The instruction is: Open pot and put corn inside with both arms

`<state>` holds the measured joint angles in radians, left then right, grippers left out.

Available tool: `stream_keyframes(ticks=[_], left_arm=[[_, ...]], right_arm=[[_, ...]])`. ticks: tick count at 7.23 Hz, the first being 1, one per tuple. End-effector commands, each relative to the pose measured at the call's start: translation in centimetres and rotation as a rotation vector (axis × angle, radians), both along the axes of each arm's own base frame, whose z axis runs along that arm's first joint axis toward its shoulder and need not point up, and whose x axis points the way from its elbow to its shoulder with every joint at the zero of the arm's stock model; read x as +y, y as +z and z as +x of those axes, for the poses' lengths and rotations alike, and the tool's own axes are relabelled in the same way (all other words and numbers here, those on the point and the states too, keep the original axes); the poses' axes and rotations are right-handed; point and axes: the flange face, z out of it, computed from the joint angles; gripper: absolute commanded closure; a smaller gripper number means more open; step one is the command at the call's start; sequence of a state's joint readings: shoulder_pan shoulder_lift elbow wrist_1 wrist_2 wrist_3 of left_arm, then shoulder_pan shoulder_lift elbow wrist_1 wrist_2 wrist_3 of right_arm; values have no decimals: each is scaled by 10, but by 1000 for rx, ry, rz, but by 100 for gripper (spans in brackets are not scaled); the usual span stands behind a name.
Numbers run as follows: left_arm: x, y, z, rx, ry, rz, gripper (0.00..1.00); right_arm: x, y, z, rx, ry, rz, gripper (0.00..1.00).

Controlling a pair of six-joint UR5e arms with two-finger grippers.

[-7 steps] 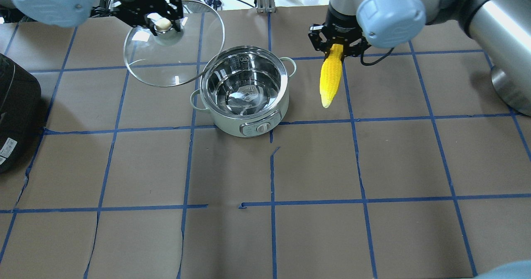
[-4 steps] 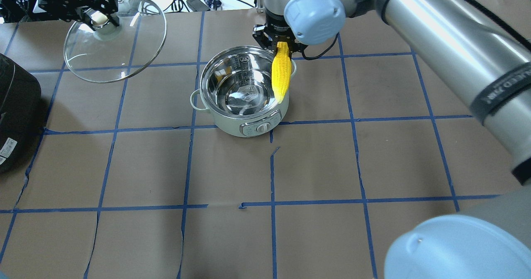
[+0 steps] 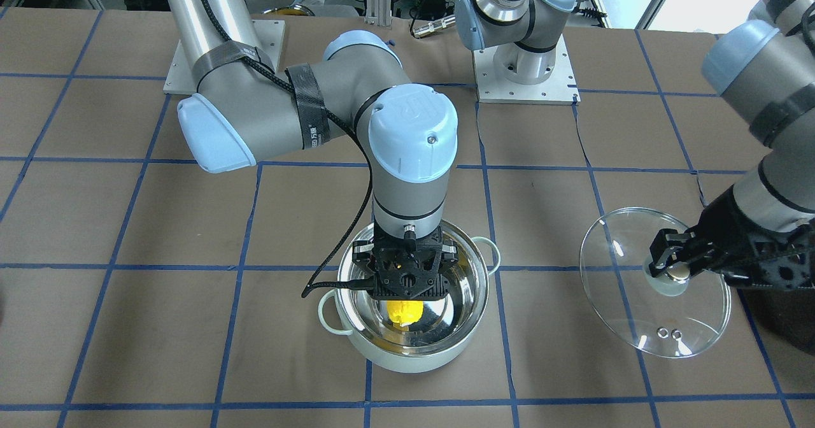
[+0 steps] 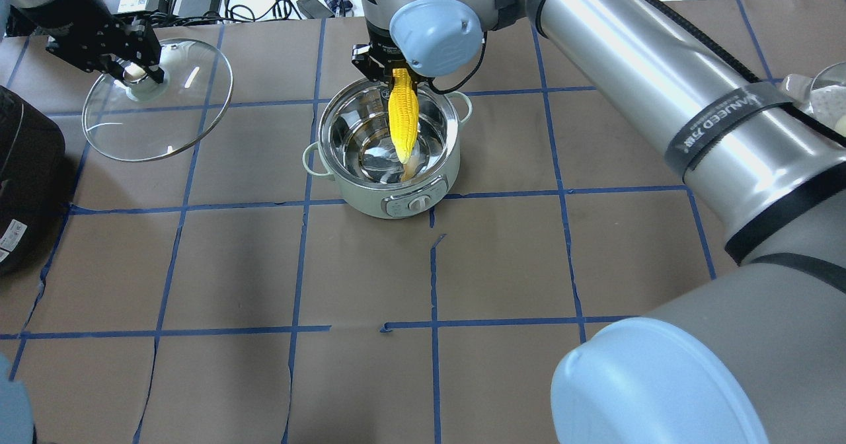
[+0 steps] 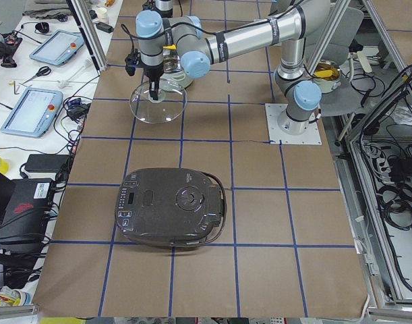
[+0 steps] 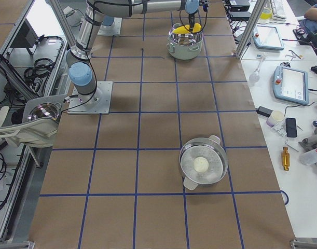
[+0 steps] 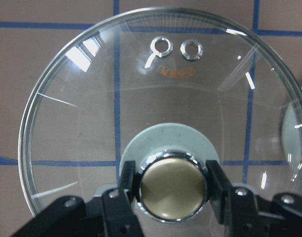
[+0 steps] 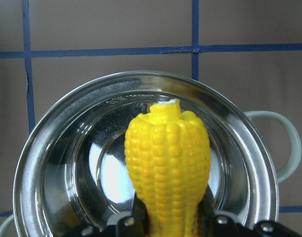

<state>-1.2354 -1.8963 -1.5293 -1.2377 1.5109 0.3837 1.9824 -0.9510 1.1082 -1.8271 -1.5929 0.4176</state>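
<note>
Your right gripper (image 4: 395,73), clenched on the corn (image 4: 403,117), has swung from beside the pot (image 4: 370,196) to over its open mouth, while the left gripper (image 4: 135,74) holds the lid (image 4: 172,127) clear, so lowering looks next.

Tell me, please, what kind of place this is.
Probably a robotics laboratory, not a kitchen: two robot arms bolted to a table covered with brown paper and a blue tape grid, with control pendants beside it.

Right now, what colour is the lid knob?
Brassy gold knob, chrome-ringed; left wrist view shows it best.
</note>
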Motion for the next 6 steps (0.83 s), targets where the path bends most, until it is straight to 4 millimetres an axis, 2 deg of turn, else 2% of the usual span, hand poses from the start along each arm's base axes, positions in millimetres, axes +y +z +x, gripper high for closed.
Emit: stream_keyframes(ticks=[1, 2, 3, 4, 5, 6], left_arm=[[5, -64, 2, 1, -42, 27, 99], [9, -79, 1, -7, -43, 22, 100], [16, -92, 3, 1, -37, 44, 100], [16, -93, 14, -19, -20, 34, 100], [20, -103, 23, -17, -2, 46, 100], [21, -109, 27, -25, 0, 30, 100]], right_arm=[[-4, -14, 4, -8, 7, 1, 89], [-2, -19, 6, -35, 11, 10, 67], [0, -29, 7, -55, 7, 5, 19], [2, -41, 6, -60, 6, -1, 0], [6, -46, 4, -53, 8, 9, 0], [12, -28, 3, -59, 3, -2, 0]])
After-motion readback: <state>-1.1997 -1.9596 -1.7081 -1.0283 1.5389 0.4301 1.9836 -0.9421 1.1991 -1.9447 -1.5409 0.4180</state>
